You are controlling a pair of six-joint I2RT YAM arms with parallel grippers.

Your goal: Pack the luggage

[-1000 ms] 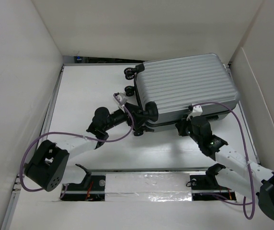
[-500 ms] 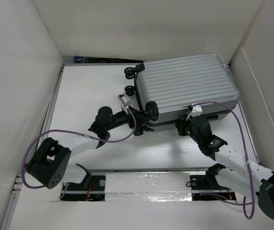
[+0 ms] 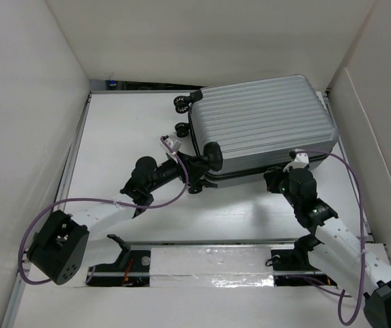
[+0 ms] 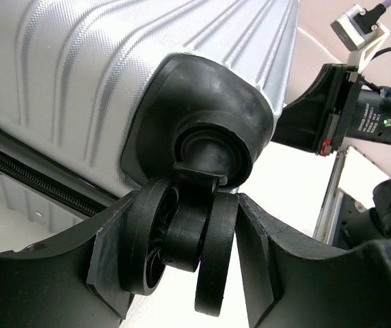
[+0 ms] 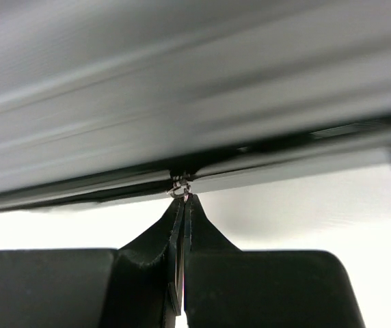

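The luggage (image 3: 260, 123), a silver-grey ribbed hard-shell suitcase, lies flat at the table's back right, lid down. My left gripper (image 3: 194, 174) is shut on its near-left black spinner wheel (image 4: 182, 239); a finger (image 4: 110, 263) sits on each side of the twin wheel. My right gripper (image 3: 282, 179) is at the suitcase's near edge, right of middle. In the right wrist view its fingers (image 5: 199, 229) are pressed together on the thin zipper pull (image 5: 180, 192) hanging from the zipper line.
Two more black wheels (image 3: 182, 102) stick out at the suitcase's far-left end. White walls (image 3: 31, 102) box in the table on the left, back and right. A taped rail (image 3: 209, 263) runs along the near edge between the arm bases.
My right gripper has slid right along the suitcase's near edge with the zipper pull. The suitcase has turned slightly, and the left gripper has closed on the wheel.
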